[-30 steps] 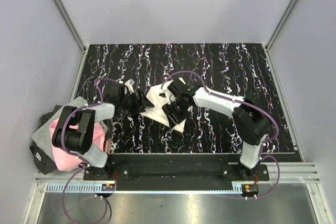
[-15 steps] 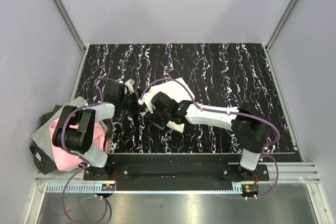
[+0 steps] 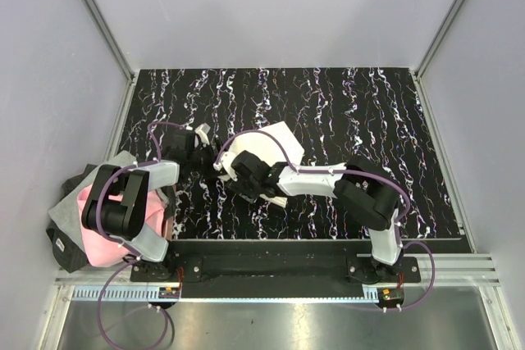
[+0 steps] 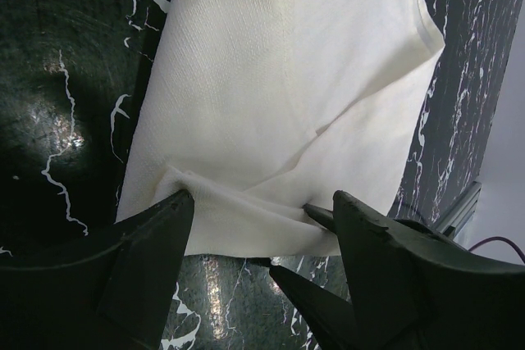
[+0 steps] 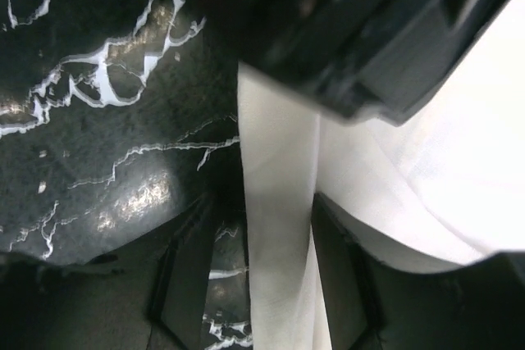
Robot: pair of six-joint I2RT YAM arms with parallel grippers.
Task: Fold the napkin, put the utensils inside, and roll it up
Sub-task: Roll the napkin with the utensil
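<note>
reaching far left, right hand point(image 5: 275, 276) straddles the napkin point(image 4: 287, 79), grip impossible to tell; left hand point(image 4: 258, 211) spread.

Overhead view: bright, even, diffuse light from above; soft, short shadows tucked close under the arms point(image 3: 328, 179); faint sheen on the grey walls point(image 3: 49, 79); sharp across the whole field.
Left wrist view: napkin point(image 4: 279, 79) well lit, weave legible; glare patches on the glossy black table point(image 4: 66, 137) (lamp reflections, smeared); near fingers point(image 4: 148, 268) dark and soft-edged.
Right wrist view: fairly well lit, blurred only in the near dark parts; napkin bleached near white at right; dull highlights on the table; dark mass point(image 5: 369, 22) at top wholly out of focus.
</note>
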